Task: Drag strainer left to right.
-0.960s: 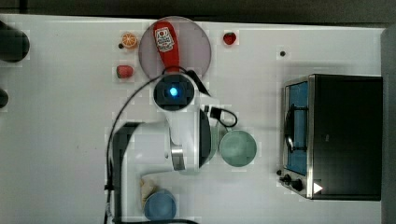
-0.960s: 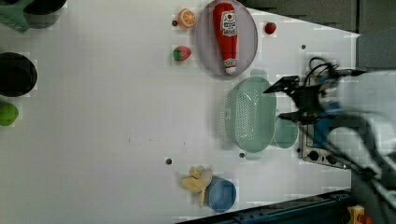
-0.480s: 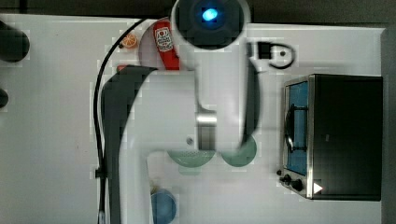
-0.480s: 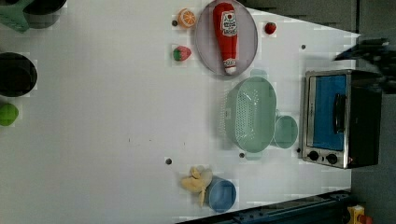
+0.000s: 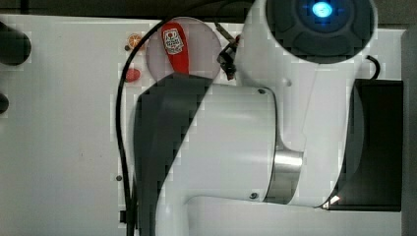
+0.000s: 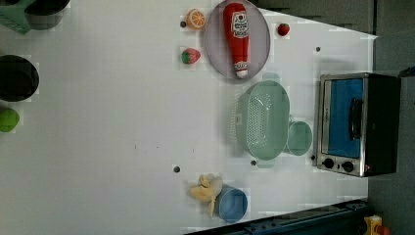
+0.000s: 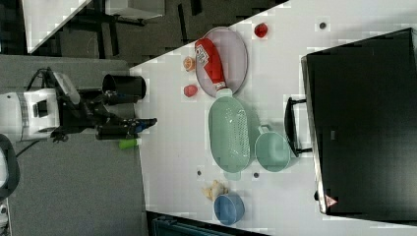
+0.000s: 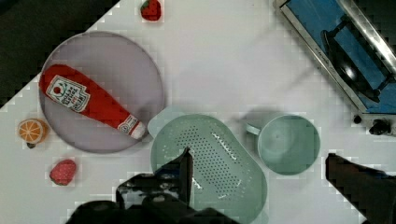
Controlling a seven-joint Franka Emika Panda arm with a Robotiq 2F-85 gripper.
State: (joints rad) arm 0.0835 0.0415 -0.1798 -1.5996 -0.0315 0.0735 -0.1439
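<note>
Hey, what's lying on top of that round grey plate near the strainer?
A red ketchup bottle lies on the plate, its white cap toward the strainer. Nothing else is seen on the plate; the patch under the bottle is covered.

The pale mint-green oval plastic strainer (image 6: 265,120) is looking smooth and matt; the boxy toaster oven (image 6: 357,124) is showing brushed metal; the red ketchup bottle (image 6: 236,33) is looking like soft cloth.
</note>
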